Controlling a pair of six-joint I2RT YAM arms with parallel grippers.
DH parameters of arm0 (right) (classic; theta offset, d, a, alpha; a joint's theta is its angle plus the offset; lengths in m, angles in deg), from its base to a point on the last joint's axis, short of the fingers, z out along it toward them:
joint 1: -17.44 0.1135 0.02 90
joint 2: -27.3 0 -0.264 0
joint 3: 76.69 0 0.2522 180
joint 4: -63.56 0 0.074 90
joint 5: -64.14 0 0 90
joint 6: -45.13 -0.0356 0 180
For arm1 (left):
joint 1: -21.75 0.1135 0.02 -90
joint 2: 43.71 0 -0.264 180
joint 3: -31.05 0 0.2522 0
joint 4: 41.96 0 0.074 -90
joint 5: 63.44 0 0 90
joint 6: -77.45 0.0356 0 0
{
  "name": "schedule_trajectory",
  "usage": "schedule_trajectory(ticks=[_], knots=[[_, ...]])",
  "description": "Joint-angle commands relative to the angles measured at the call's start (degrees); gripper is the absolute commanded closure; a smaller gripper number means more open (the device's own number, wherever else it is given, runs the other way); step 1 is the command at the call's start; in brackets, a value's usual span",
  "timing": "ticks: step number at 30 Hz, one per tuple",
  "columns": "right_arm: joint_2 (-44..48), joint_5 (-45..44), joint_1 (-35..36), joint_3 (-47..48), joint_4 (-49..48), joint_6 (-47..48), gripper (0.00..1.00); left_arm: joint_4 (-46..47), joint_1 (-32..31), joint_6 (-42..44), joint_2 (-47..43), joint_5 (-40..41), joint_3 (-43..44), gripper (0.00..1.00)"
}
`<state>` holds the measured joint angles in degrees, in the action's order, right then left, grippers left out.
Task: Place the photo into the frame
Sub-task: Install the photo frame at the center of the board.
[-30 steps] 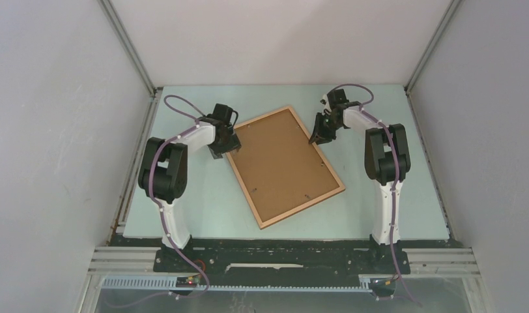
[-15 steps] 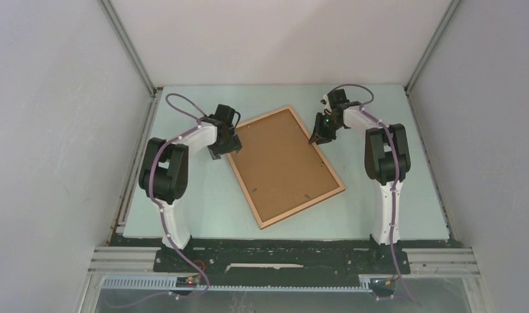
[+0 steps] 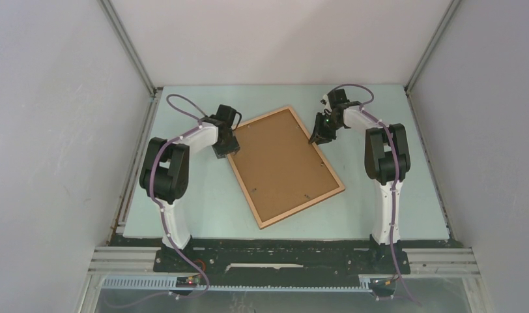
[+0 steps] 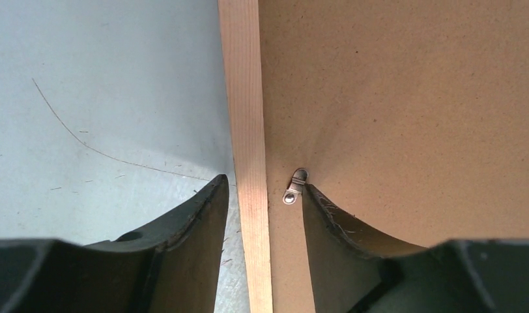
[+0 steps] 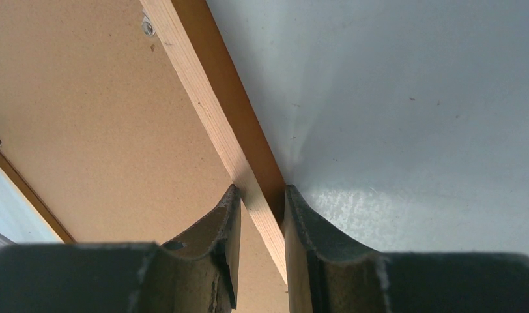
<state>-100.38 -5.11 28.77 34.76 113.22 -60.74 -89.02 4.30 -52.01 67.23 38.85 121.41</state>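
the frame (image 4: pixel 245 98) is straddled at one long rail by the open left end effector (image 4: pixel 263 184); the opposite rail is gripped by the right end effector (image 5: pixel 262 189).

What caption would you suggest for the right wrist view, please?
Right pincer grips the rail of the wooden frame, with brown backing board on one side and pale table on the other.
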Motion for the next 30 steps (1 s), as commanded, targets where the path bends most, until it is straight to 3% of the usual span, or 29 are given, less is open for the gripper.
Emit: schedule_trajectory(ticks=[1, 6, 13, 18, 27, 30], knots=[[-2.0, -0.7, -0.1, 1.2, 1.6, -1.1, 1.00, 0.1, 2.4, -2.7, 0.1, 1.7, -1.2, 0.50], [-1.9, -0.9, 0.0, 1.2, 1.6, -1.0, 1.00, 2.1, 3.3, -6.9, -0.4, 2.0, -2.7, 0.58], [-1.9, -0.8, 0.0, 1.3, 1.7, -1.0, 1.00, 2.2, 4.1, -14.6, -1.2, 2.5, -5.7, 0.88], [-1.9, -0.5, 0.0, 1.2, 1.7, -0.9, 1.00, 3.1, 4.8, -18.8, -1.5, -1.0, -7.8, 0.99], [-2.0, 0.1, 0.0, 1.3, 1.6, -0.7, 1.00, 3.1, 2.8, -10.2, -6.1, 1.9, -5.5, 0.90], [-2.0, 0.2, 0.0, 1.3, 1.6, -0.7, 1.00, 3.6, 2.0, -7.2, -8.7, 4.1, -5.6, 0.72]])
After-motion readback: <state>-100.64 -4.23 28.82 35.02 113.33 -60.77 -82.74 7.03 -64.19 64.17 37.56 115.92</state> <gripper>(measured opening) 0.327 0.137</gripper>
